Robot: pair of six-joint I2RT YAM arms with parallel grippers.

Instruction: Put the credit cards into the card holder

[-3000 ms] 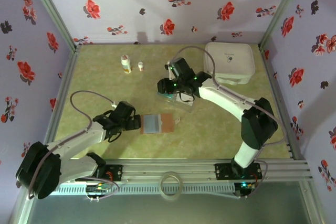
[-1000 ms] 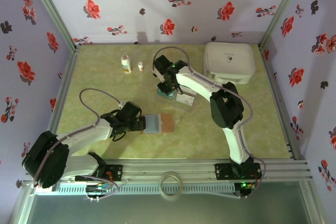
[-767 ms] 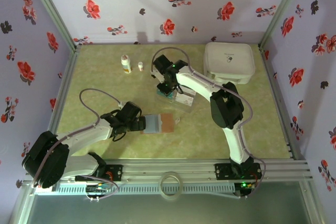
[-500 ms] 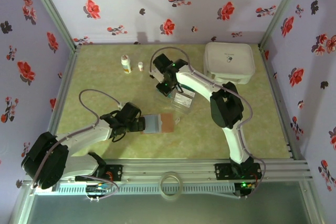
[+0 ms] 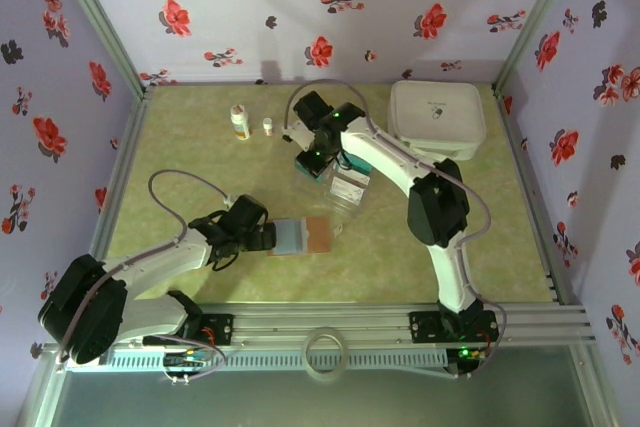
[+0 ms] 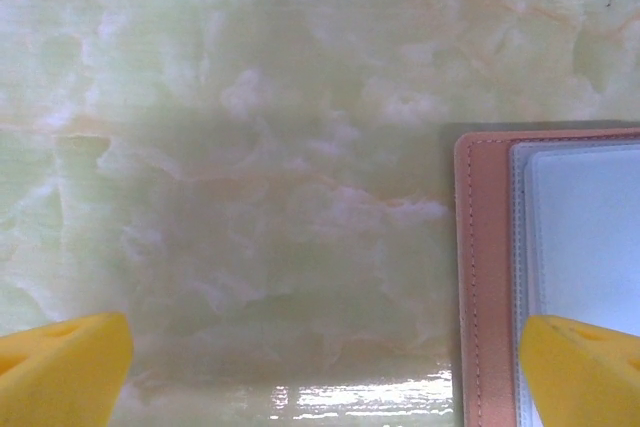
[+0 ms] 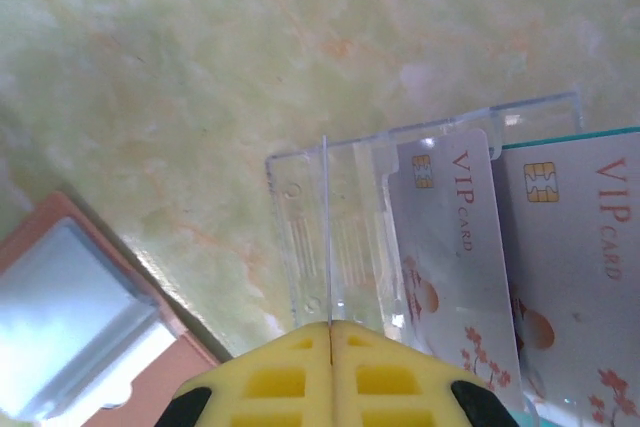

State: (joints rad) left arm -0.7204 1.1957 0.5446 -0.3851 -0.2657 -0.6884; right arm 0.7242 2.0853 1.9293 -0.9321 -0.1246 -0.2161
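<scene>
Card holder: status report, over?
Left fingers open, straddling edge of pinkish-brown leather card holder. Right fingers shut, pinching thin card edge-on over clear plastic tray. Holder open, nothing blocking.

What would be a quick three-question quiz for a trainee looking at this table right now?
1. True or false: the left gripper is open, at the edge of the flat pinkish-brown leather-like card holder.
2. Where do the two silver-grey VIP-printed cards lie?
A. in the clear plastic compartmented tray
B. inside the card holder
C. between the left gripper's fingers
3. Fill in: the right gripper is shut on a thin ____, seen edge-on above its yellow fingertips.

Key: 1 true. 2 A. 3 card: the thin card shows as a fine line rising from between the closed fingers.
</scene>
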